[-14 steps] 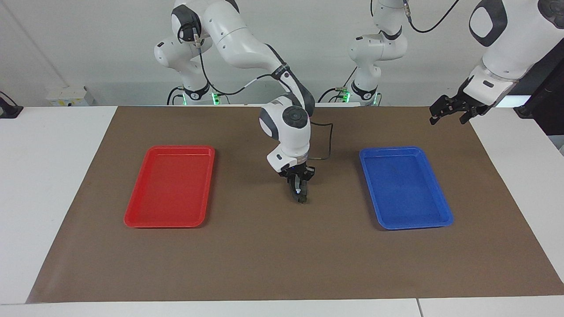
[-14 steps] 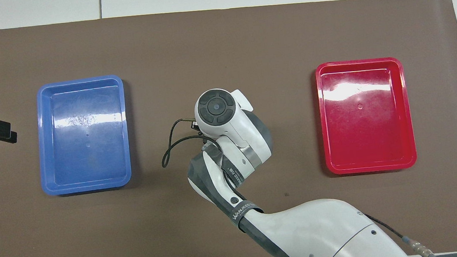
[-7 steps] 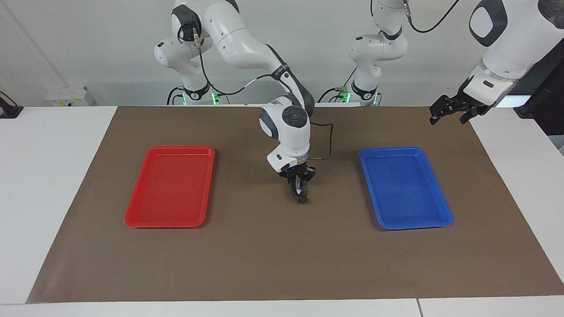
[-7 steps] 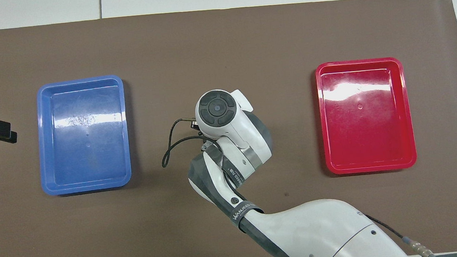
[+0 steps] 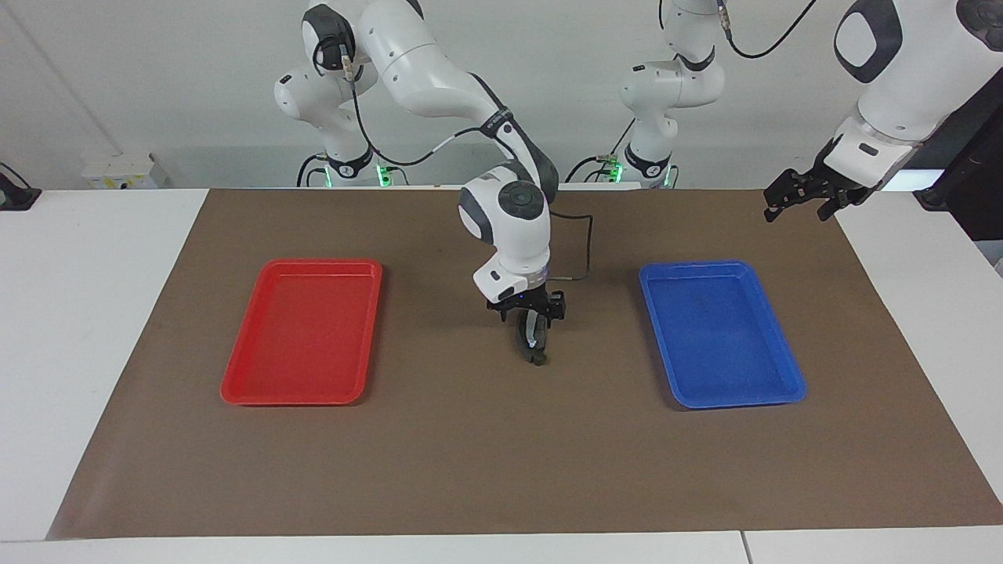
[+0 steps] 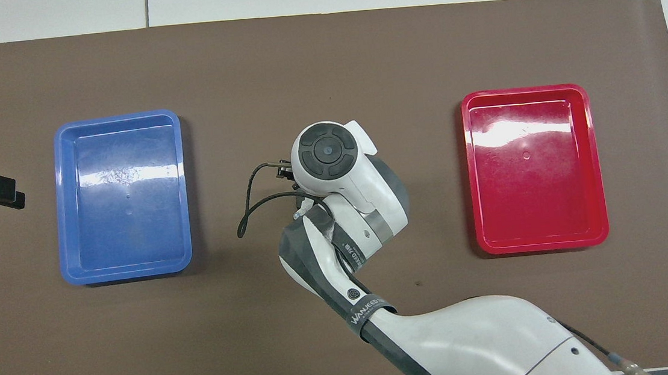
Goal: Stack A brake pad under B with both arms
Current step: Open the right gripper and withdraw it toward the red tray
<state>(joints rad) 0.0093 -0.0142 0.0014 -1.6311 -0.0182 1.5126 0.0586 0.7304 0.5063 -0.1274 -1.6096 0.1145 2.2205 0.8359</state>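
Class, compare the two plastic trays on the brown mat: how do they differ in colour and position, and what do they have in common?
The red tray lies toward the right arm's end of the table; the blue tray lies toward the left arm's end. The left gripper hangs over the mat edge nearer the blue tray, well away from the red tray. The right gripper hangs over the mat between them. Both trays are rectangular, shallow, empty and lie flat on the mat.

1. The facing view looks from high across the table toward the robots, whose bases stand along the top of the frame.
2. The overhead view looks steeply down from above the robots' own end.
3. Both take in the whole brown mat (image 5: 501,454), the red tray (image 5: 235,384) (image 6: 594,158) and the blue tray (image 5: 791,376) (image 6: 63,205), half a turn apart.
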